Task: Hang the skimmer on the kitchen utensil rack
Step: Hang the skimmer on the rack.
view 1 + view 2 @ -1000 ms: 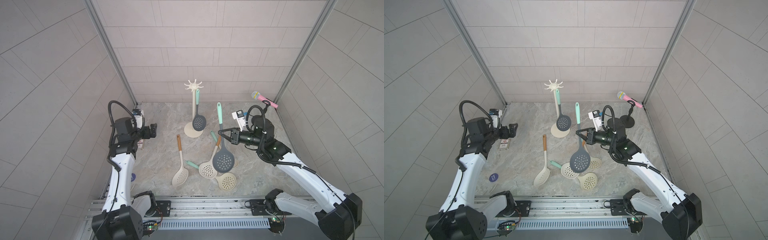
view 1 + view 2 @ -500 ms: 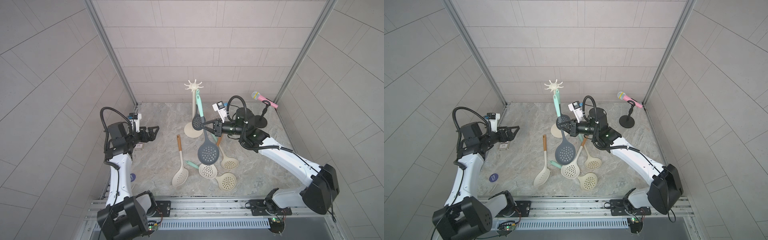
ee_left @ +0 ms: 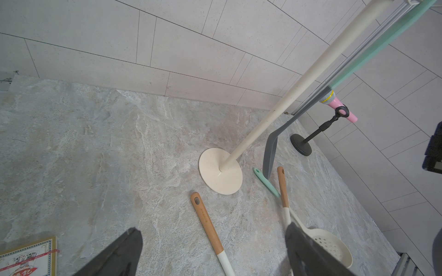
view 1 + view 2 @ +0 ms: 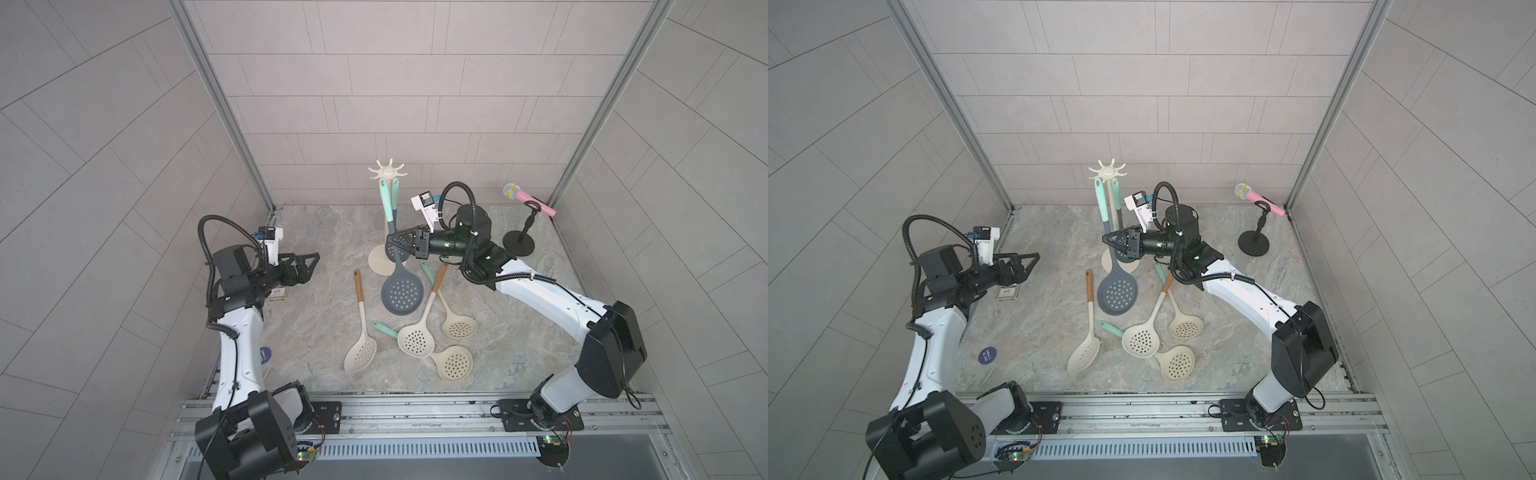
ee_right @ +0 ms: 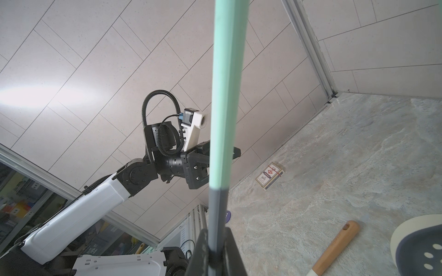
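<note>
Skimmer [image 4: 402, 291] tip just beside rack [image 4: 387, 171] hooks

Six skimmers [image 4: 402, 293], one rack [image 4: 387, 171], one microphone [image 4: 528, 198], one card deck [image 4: 1008, 293]

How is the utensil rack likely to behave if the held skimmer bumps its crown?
Probably tippy: the kitchen utensil rack is a tall slim pole on a small flat base, so the skimmer bumping it up high could rock it. It looks like light plastic, so it may also slide on the smooth table.
</note>
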`<state>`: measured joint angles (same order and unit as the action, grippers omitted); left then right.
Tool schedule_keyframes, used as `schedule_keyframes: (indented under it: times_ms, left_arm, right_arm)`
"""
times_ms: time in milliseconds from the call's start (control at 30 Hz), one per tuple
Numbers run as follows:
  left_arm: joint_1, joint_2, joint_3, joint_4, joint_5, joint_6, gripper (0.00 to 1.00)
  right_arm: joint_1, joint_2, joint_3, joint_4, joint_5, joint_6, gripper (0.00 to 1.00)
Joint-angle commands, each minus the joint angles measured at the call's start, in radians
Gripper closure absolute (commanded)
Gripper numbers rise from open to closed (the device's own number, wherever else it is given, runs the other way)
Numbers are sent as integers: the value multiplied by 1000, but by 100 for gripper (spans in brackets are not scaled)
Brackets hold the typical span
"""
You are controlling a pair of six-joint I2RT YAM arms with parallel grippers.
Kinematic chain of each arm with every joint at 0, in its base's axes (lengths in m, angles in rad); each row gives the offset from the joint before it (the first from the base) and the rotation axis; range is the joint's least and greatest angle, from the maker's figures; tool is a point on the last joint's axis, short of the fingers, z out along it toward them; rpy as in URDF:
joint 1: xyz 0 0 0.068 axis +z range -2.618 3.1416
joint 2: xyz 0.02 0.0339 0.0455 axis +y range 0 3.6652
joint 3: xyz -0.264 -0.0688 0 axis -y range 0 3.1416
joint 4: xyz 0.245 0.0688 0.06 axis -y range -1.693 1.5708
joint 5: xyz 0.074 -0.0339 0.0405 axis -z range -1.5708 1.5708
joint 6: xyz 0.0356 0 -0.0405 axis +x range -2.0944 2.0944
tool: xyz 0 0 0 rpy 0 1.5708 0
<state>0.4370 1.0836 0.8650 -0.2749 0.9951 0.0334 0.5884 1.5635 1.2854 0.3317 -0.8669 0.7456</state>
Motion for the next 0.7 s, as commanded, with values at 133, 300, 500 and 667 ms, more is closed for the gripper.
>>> schedule_keyframes:
  times_ms: [133, 300, 500, 667]
  left_arm:
    - [10, 2, -4, 4, 25, 29, 0]
    - [11, 3, -6, 3, 21, 36, 0]
    - [12, -1, -9, 2, 20, 42, 0]
    - [13, -1, -11, 3, 20, 46, 0]
  right_arm:
    - [1, 28, 31, 54, 7, 15, 100]
    - [-8, 49, 25, 76, 20, 27, 100]
    - [-12, 62, 23, 110, 10, 44, 100]
    - [-11, 69, 32, 113, -13, 49, 100]
